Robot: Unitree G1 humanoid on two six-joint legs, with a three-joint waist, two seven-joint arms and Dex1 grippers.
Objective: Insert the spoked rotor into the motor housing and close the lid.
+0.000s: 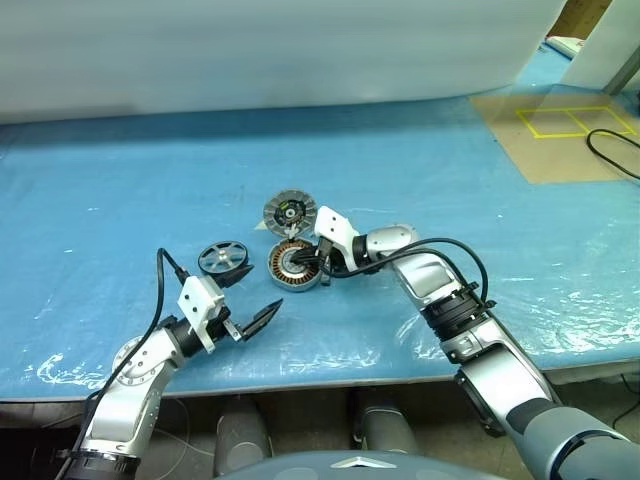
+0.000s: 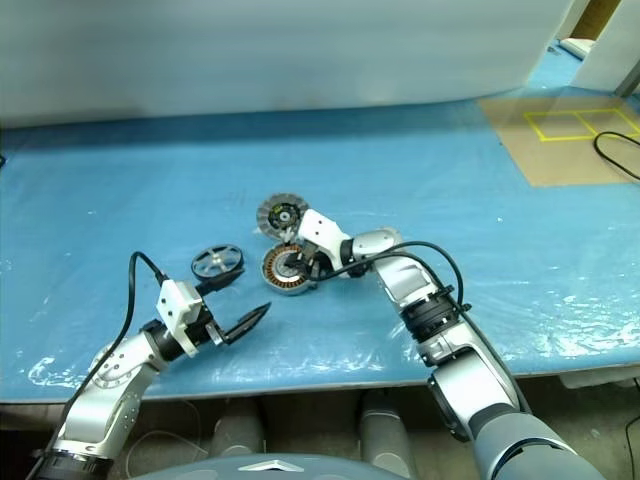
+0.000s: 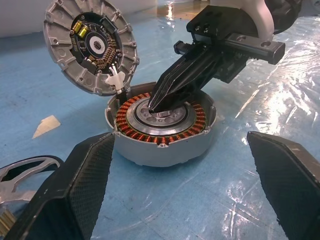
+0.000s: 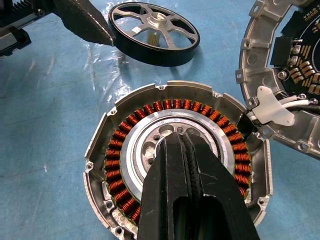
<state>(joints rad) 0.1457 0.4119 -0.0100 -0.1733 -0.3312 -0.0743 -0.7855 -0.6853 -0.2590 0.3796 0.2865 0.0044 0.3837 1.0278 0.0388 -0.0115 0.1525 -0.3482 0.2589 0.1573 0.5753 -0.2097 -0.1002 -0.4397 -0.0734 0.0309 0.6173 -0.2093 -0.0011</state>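
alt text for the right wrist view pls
The shut right gripper presses its tips into the silver centre of the open motor housing, ringed by copper windings. The black spoked rotor lies beyond on the blue table; the open lid stands alongside.

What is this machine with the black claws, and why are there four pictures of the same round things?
It's a robot with two arms. Two pictures come from cameras in its head, looking down at a blue table. The other two come from cameras on its wrists, so they see things close up.

On the table sits a motor housing, a round metal shell with coppery wire coils inside. Its lid is flipped open behind it. Beside the housing lies a black spoked rotor, like a tiny wheel.

Each arm ends in an end effector with two black fingers. The right end effector is shut, its tip at the housing's silver middle. The left end effector is open and holds nothing.
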